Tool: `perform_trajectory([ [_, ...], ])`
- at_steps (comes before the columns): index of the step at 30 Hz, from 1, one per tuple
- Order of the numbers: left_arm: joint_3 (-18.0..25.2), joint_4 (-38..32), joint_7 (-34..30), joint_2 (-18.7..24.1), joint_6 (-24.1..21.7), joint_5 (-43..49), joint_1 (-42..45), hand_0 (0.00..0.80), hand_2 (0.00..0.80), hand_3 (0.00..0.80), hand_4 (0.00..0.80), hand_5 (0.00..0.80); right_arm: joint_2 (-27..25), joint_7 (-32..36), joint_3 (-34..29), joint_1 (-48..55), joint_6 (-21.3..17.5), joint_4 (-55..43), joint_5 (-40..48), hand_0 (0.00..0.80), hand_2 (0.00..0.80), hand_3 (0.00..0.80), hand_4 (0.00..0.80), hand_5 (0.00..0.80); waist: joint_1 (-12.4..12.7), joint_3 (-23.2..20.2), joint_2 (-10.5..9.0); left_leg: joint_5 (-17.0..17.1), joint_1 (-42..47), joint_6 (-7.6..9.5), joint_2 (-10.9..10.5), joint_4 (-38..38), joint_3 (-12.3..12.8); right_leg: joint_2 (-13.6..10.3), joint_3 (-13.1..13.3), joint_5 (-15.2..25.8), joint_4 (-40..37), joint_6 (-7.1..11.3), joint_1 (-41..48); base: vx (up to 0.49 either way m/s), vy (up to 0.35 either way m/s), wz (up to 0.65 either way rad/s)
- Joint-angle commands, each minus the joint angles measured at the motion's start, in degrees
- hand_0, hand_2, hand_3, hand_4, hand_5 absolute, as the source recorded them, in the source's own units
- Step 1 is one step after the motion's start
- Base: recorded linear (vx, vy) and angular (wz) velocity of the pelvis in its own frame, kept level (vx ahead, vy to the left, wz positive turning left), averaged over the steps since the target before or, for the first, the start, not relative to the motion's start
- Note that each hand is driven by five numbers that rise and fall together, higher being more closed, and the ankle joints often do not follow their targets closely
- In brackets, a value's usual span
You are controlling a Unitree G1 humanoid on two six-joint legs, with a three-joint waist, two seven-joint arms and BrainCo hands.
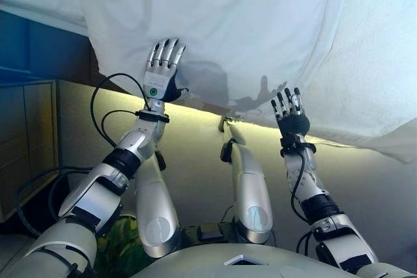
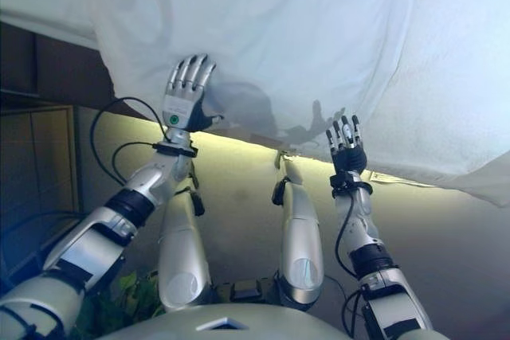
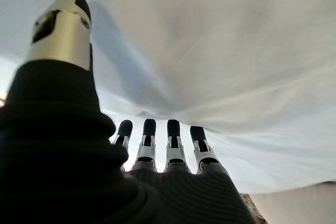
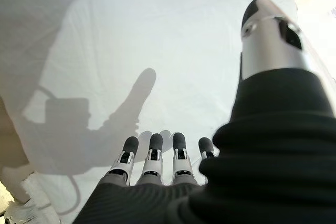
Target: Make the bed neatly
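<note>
- sheet (image 1: 260,30), big and white, fills the top and middle of both eye views and hangs over the edge of the bed (image 1: 195,161).
- its lower edge runs down from the upper left to the right, with soft folds and a wavy hem.
- a lower bit of the white cloth droops at the far right.
- left hand (image 1: 161,69) is up against the sheet near its lower edge, fingers straight and spread, flat on the cloth.
- in the left wrist view the left hand's fingers (image 3: 173,145) point straight at the white cloth, and the thumb sticks up apart from them; nothing is gripped.
- right hand (image 1: 290,115) is up too, well apart from the left one, just in front of the sheet's lower edge.
- its fingers (image 4: 152,156) are straight and loose, holding nothing; i cannot tell if they touch the cloth.
- dark shapes of the hands fall on the sheet between the two hands.
- bed side below the sheet is plain and pale, with a bright strip of light right under the cloth's edge.
- wooden cabinet (image 1: 26,141) stands at the left, beside the bed.
</note>
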Motion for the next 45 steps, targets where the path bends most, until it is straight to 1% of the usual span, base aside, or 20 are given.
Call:
perform_trajectory([
  [1,-0.1,0.2,-3.9,-0.3,2.3,4.4,-1.5,0.000,0.000,0.000,0.000,0.000,-4.6,2.1,-3.3,1.8,-2.6,-7.6,-1.5,0.000,0.000,0.000,0.000,0.000,-0.8,0.4,1.25,8.7,-6.7,0.90,1.6,-1.3,-2.1,-5.4,2.7,-4.8,7.9,9.31,-0.7,0.000,0.000,0.00],
  [2,-0.7,0.7,-5.3,-0.2,4.2,4.6,-1.7,0.000,0.000,0.000,0.000,0.000,-4.8,2.0,-3.5,1.7,-2.4,-8.1,-1.5,0.000,0.000,0.000,0.000,0.000,-1.0,0.4,1.34,8.8,-7.0,0.84,1.6,-1.3,-2.2,-5.5,2.8,-4.7,7.9,9.34,-1.1,-0.024,0.017,-0.04],
  [5,-1.8,2.6,-5.2,-0.7,8.0,3.2,-1.8,0.000,0.000,0.000,0.000,0.000,-4.9,1.3,-3.1,1.1,-2.1,-9.2,-1.8,0.000,0.000,0.000,0.000,0.000,-1.4,0.4,1.36,9.2,-7.5,0.88,1.5,-1.7,-1.8,-5.5,3.1,-4.4,7.8,9.38,-1.9,-0.015,0.018,-0.06],
  [6,-1.9,3.0,-5.1,-1.0,9.3,3.4,-1.7,0.157,0.157,0.157,0.157,0.157,-4.9,1.0,-3.0,1.0,-2.1,-9.6,-1.9,0.000,0.000,0.000,0.000,0.000,-1.5,0.4,1.30,9.2,-7.6,0.90,1.5,-1.7,-1.7,-5.6,3.1,-4.3,7.7,9.46,-2.2,-0.014,0.010,-0.10],
  [7,-1.9,3.4,-5.3,-1.1,10.7,3.5,-1.5,0.229,0.229,0.229,0.229,0.229,-4.9,0.7,-2.9,1.0,-2.3,-10.0,-2.0,0.000,0.000,0.000,0.000,0.000,-1.5,0.4,1.28,9.3,-7.8,0.85,1.6,-1.7,-1.7,-5.6,3.2,-4.2,7.6,9.51,-2.4,-0.013,0.006,-0.11],
  [8,-1.8,4.0,-6.1,-1.1,11.8,2.9,-1.4,0.229,0.229,0.229,0.229,0.229,-4.9,0.3,-2.8,0.9,-2.3,-10.3,-2.2,0.000,0.000,0.000,0.000,0.000,-1.5,0.4,1.29,9.2,-7.8,0.77,1.8,-1.7,-1.6,-5.7,3.1,-4.2,7.5,9.55,-2.5,-0.010,0.008,-0.10],
  [9,-1.8,4.3,-6.3,-1.0,12.2,2.4,-1.3,0.709,0.709,0.709,0.709,0.709,-4.9,-0.3,-2.8,0.8,-2.3,-10.7,-2.3,0.000,0.000,0.000,0.000,0.000,-1.6,0.4,1.35,9.3,-7.8,0.73,1.8,-1.8,-1.5,-5.7,3.1,-4.1,7.4,9.58,-2.5,-0.009,0.018,-0.07],
  [10,-1.7,4.6,-6.1,-1.2,12.3,2.0,-1.1,0.800,0.800,0.800,0.800,0.800,-5.0,-0.5,-2.8,0.7,-2.3,-10.8,-2.4,0.000,0.000,0.000,0.000,0.000,-1.7,0.4,1.52,9.3,-7.8,0.73,1.8,-1.9,-1.4,-5.8,3.1,-4.1,7.5,9.58,-2.7,0.077,0.024,-0.04],
  [11,-1.5,5.2,-5.8,-1.2,11.8,1.7,-0.8,0.800,0.800,0.800,0.800,0.800,-5.2,-0.6,-2.7,1.0,-2.4,-11.0,-2.4,0.000,0.000,0.000,0.000,0.000,-1.6,0.4,1.79,7.8,-6.7,0.25,2.1,-1.7,-1.5,-5.8,3.2,-5.6,7.9,10.02,-1.7,0.082,0.036,-0.02],
  [15,-1.3,5.0,-5.3,-1.0,11.5,1.0,-0.7,0.800,0.800,0.800,0.800,0.800,-5.6,-0.8,-3.1,1.1,-1.5,-12.3,-2.9,0.000,0.000,0.000,0.000,0.000,-1.7,0.4,2.39,7.9,-6.4,0.32,1.8,-1.8,-1.2,-6.1,3.4,-5.6,8.2,10.10,-1.8,0.017,0.043,0.00],
  [21,-0.9,5.0,-4.3,-0.8,9.9,0.8,-1.1,0.800,0.800,0.800,0.800,0.800,-5.8,-0.3,-2.9,0.9,-1.6,-12.5,-2.9,0.000,0.000,0.000,0.000,0.000,-1.5,0.4,2.73,8.5,-6.2,0.33,1.8,-2.9,-1.1,-6.3,3.3,-5.7,8.4,10.17,-2.0,-0.001,0.012,0.00],
  [24,-0.7,4.2,-4.3,-0.7,9.4,1.5,-0.9,0.800,0.800,0.800,0.800,0.800,-5.8,-0.2,-3.0,0.9,-1.9,-12.5,-3.0,0.000,0.000,0.000,0.000,0.000,-1.3,0.4,2.97,9.2,-5.8,0.36,1.7,-4.5,-1.0,-6.3,2.8,-5.5,7.7,10.15,-1.5,0.000,0.000,0.00],
  [30,0.0,5.2,-3.9,-0.2,8.7,0.2,0.2,0.800,0.800,0.800,0.800,0.800,-6.1,1.8,-3.6,2.0,-2.5,-11.6,-2.2,0.000,0.000,0.000,0.000,0.000,-1.2,0.4,3.09,8.7,-3.7,0.29,1.8,-4.6,-0.7,-6.3,2.2,-6.0,8.0,9.99,0.5,0.000,0.002,-0.01],
  [33,0.7,6.2,-3.4,0.5,8.1,-0.5,1.5,0.800,0.800,0.800,0.800,0.800,-6.3,3.3,-4.3,2.7,-3.3,-10.5,-1.5,0.000,0.000,0.000,0.000,0.000,-1.0,0.4,3.45,8.5,-1.5,0.18,1.9,-4.6,-0.3,-6.6,1.7,-6.2,7.9,10.01,2.6,0.016,0.030,0.00],
  [37,1.7,8.9,-2.0,1.5,5.8,-1.5,3.4,0.800,0.800,0.800,0.800,0.800,-6.9,6.0,-5.9,3.5,-3.2,-7.8,-0.5,0.000,0.000,0.000,0.000,0.000,-0.6,0.4,4.40,7.9,1.7,0.33,1.6,-4.4,-0.1,-7.2,1.4,-6.8,8.4,9.99,5.5,0.044,0.071,0.04],
  [38,2.2,10.4,-1.2,2.1,4.4,-2.0,4.2,0.800,0.800,0.800,0.800,0.800,-7.7,6.9,-6.6,3.6,-2.6,-6.9,-0.3,0.000,0.000,0.000,0.000,0.000,-0.6,0.3,4.96,7.5,3.1,0.23,1.6,-4.0,0.0,-7.5,1.4,-7.1,8.6,9.95,6.7,0.053,0.107,0.06],
  [39,2.4,11.0,-0.9,2.3,4.1,-2.4,4.4,0.800,0.800,0.800,0.800,0.800,-8.0,7.3,-6.8,3.6,-2.4,-6.5,-0.3,0.000,0.000,0.000,0.000,0.000,-0.6,0.2,5.17,7.4,3.6,0.22,1.6,-3.9,0.0,-7.6,1.4,-7.2,8.7,9.94,7.0,0.067,0.136,0.07],
  [45,3.2,16.7,-0.1,4.6,1.7,-3.8,4.8,0.800,0.800,0.800,0.800,0.800,-10.5,8.5,-8.3,3.3,-0.1,-3.2,0.6,0.000,0.000,0.000,0.000,0.000,-0.3,-2.5,6.63,6.7,6.8,0.30,1.2,-4.4,0.5,-8.7,1.7,-8.3,9.0,9.84,9.6,0.052,0.084,0.03],
])
